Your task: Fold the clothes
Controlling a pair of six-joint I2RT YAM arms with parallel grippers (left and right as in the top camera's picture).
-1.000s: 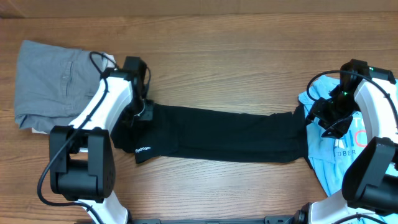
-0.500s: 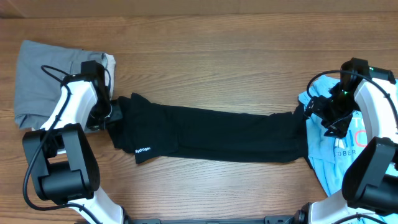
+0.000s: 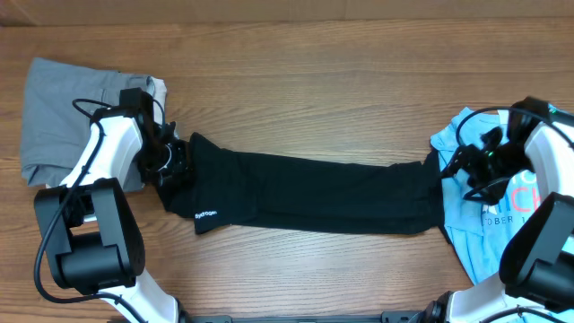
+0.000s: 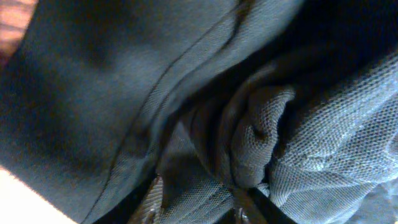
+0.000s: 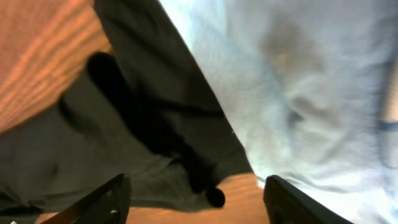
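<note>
Overhead, garment: the plain black short-sleeved cotton T-shirt [image 3: 314, 193], gathered into a long band, is lying across the wooden bench [image 3: 314, 81] with its long axis running left to right.
Overhead, left end: the left jaws are sitting at the band's left tip, just beside the folded grey trousers [image 3: 72, 117]. The band is stretching away from them toward the right.
Overhead, right end: the right jaws are sitting at the band's right tip, where the black cloth is meeting the light-blue printed T-shirt [image 3: 475, 238].
Overhead, nearer arm: only the left arm is covering its own end. The small white logo mark [image 3: 207, 214] is lying nearer the white left arm [image 3: 103, 152] than the right arm [image 3: 547, 148].
Left wrist, jaws: only the two tips are showing at the bottom edge, somewhat apart, with bunched cloth between them. Whether they are pinching it cannot be told.
Left wrist, cloth: smooth dark fabric [image 4: 93, 93] is filling the left. The greyish knit folds [image 4: 298, 143] on the right are too close to assign to the shirt or the trousers.
Right wrist, jaws: they are standing wide and holding nothing. The black T-shirt's edge [image 5: 74, 155] is lying below and between them.
Right wrist, neighbours: the light-blue T-shirt [image 5: 298, 81] is filling the right and bare bench [image 5: 37, 56] is showing at upper left.
Hidden: the left arm is covering the left tip of the band in the overhead view, so the layers there cannot be counted.
</note>
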